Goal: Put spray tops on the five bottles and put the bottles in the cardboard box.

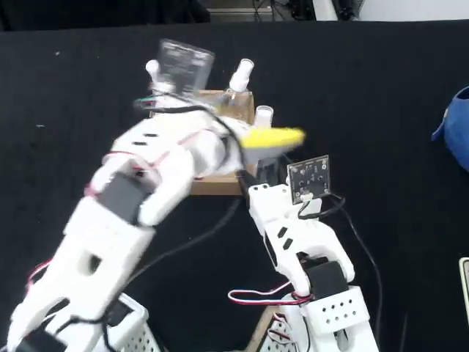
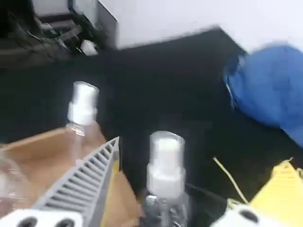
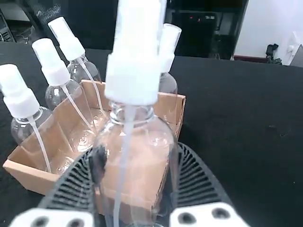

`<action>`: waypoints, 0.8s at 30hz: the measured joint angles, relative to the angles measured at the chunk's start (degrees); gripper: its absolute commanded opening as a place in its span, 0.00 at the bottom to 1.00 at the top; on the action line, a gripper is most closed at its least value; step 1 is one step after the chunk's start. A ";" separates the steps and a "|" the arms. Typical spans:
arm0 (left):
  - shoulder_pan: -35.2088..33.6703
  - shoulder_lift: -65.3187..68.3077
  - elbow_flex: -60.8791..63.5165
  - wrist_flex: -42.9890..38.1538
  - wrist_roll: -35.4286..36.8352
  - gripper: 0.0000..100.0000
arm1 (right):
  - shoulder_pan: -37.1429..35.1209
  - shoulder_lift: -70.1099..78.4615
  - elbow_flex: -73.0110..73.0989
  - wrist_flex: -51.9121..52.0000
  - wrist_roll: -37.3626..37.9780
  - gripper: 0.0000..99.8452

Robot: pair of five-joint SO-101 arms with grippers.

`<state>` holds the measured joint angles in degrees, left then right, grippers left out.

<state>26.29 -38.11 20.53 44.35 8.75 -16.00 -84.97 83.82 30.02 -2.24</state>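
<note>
Bottle five (image 3: 137,175), spray top (image 3: 135,61) on, stands clamped upright in my right pincer (image 3: 137,158) just before the box (image 3: 28,172), where four capped bottles (image 3: 61,94) stand, so it likely only needs lifting in, while my left pincer (image 2: 199,161) hangs wide open, empty, around that top.

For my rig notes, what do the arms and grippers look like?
The left arm and right arm are white plastic with black motors and red, white and black cables. The left gripper has one grey ribbed finger and one yellow finger; the right gripper has black ribbed fingers. The right wrist carries a dark circuit board.
</note>
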 measured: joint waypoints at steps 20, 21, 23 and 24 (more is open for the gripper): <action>-28.04 -21.45 27.78 -6.68 0.00 0.03 | 4.22 0.00 1.32 -21.80 -7.91 0.01; -28.40 -21.98 30.77 -9.14 0.00 0.03 | 2.55 0.00 2.11 -23.12 -7.82 0.01; -29.98 -23.21 35.60 -13.54 0.00 0.03 | -0.79 0.00 3.96 -26.20 -5.45 0.01; -31.21 -24.26 38.15 -15.65 0.00 0.03 | -2.55 0.00 5.01 -27.87 -3.60 0.01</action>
<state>-4.92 -62.37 58.68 28.70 8.75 -18.55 -84.97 88.84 2.15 -5.85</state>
